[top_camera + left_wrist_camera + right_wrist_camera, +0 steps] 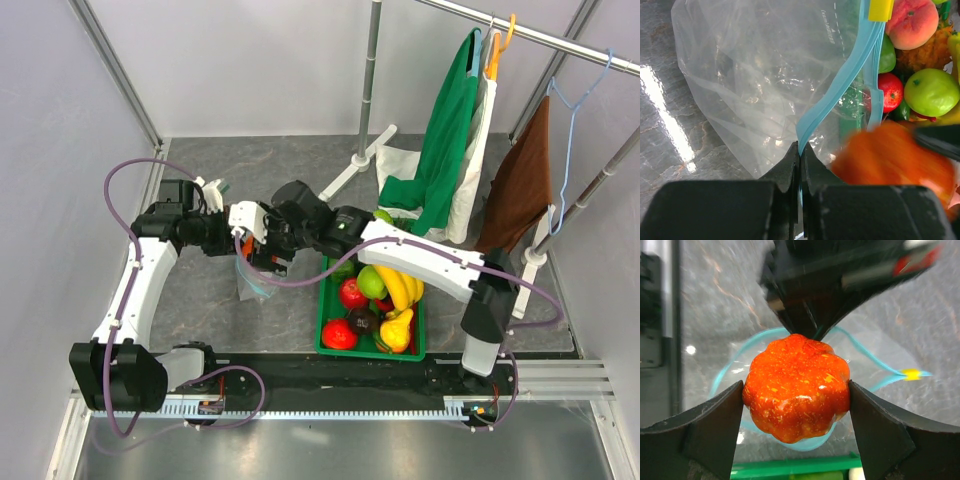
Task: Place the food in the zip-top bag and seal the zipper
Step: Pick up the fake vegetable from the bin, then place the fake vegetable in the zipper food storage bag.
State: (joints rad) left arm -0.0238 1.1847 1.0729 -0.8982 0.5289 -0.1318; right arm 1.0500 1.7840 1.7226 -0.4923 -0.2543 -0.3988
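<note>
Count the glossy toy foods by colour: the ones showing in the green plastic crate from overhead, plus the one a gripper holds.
Red glossy toy fruits: 3
Green toy fruits: at least 3
Yellow toy banana bunch and yellow pear-shaped piece: 2
Dark brown toy piece: 1
Orange lumpy toy pumpkin, gripped: 1
Total: at least 10 visible; the arm may hide more.

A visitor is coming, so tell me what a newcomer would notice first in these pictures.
The glossy orange lobed toy, gripped between the right gripper fingers in front of the clear bag and its open mouth. Next, the left gripper pinched shut on the light-blue zipper, holding the bag beside the green crate of bright fruit.
</note>
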